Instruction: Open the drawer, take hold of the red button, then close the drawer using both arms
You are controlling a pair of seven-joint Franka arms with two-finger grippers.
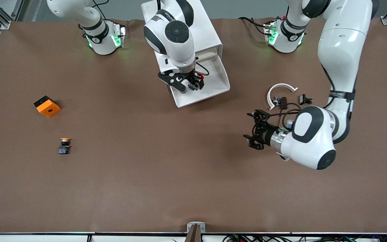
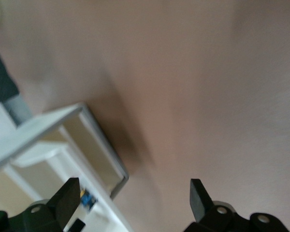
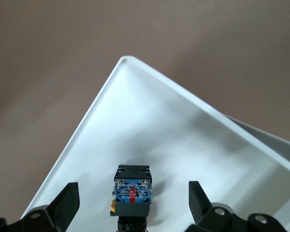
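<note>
Drawer (image 1: 213, 85) stands pulled out of the white cabinet (image 1: 207, 37), its tray open toward the front camera. Inside the drawer lies the button (image 3: 132, 193), lying on its side with its blue-and-black body end showing in the right wrist view. The right gripper (image 1: 188, 84) hangs over the drawer, fingers spread wide to either side of the button, gripping nothing. The left gripper (image 1: 254, 130) hovers over the brown counter (image 1: 166, 174) beside the drawer, toward the left arm's end, released and empty.
</note>
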